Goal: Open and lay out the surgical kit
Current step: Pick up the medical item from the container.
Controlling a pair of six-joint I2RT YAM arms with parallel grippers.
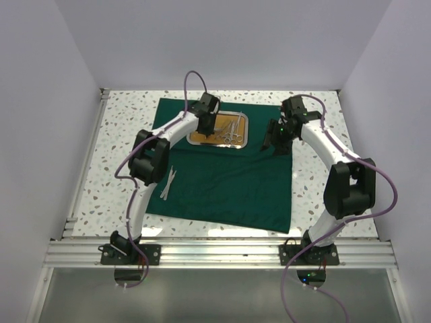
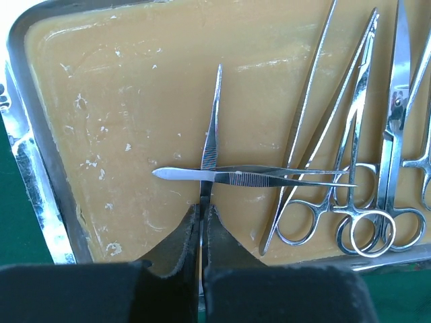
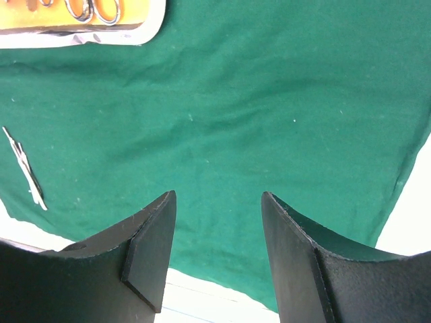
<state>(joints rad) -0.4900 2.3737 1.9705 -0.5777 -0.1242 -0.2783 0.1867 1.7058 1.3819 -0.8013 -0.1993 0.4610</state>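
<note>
The dark green cloth (image 1: 222, 182) lies spread flat on the table. The steel tray (image 1: 246, 131) with an orange-brown floor (image 2: 121, 101) sits on the cloth's far part. My left gripper (image 1: 205, 126) is down in the tray, shut (image 2: 202, 210) on the near end of a pair of tweezers (image 2: 213, 128) that points away from me. A second pair of tweezers (image 2: 256, 176) lies across it. Ring-handled forceps (image 2: 337, 168) and scissors (image 2: 390, 155) lie on the right of the tray. My right gripper (image 1: 276, 139) is open and empty (image 3: 217, 202) above the cloth (image 3: 256, 108), right of the tray.
Another pair of tweezers (image 1: 168, 182) lies on the cloth's left edge, and it also shows in the right wrist view (image 3: 23, 168). The tray's corner (image 3: 81, 37) shows at the top left of that view. White walls enclose the speckled table (image 1: 316, 182).
</note>
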